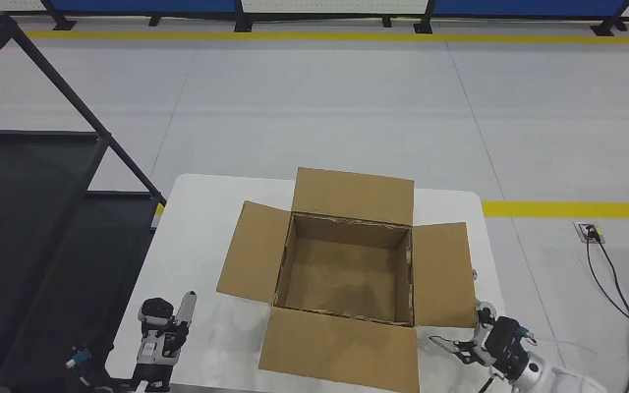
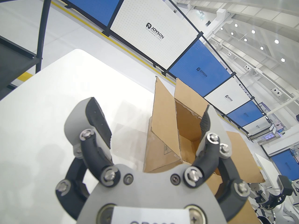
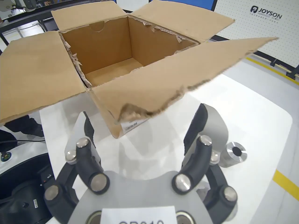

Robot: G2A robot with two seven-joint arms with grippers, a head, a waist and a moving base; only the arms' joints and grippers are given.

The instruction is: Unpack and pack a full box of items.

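Black shelving frame (image 1: 59,196): stands off the left edge of the white table (image 1: 197,226).

Left gripper (image 1: 169,312) (image 2: 151,115): hovers over the table's near left corner, well apart from the box. Its fingers are spread wide and grip nothing. It points toward the far edge, with the box seen past its right finger.

Cardboard box (image 1: 354,195) (image 2: 163,108) (image 3: 35,71): stands upright at the middle of the table, mouth upward. All four flaps are folded outward: far flap tilted up, left and right flaps splayed sideways, near flap reaching toward the robot. Bare cardboard floor shows inside. The opening is close to square, and its slightly longer side appears to run across the table, left to right. The flap edges are torn and ragged.

Right gripper (image 1: 464,331) (image 3: 143,127): low at the table's near right corner, just beside the box's right flap. It is aimed at the box's near right corner, fingers wide apart, nothing between them.

Small silvery cylinder (image 3: 234,155) with a dark bore: just beside the right gripper's outer finger.
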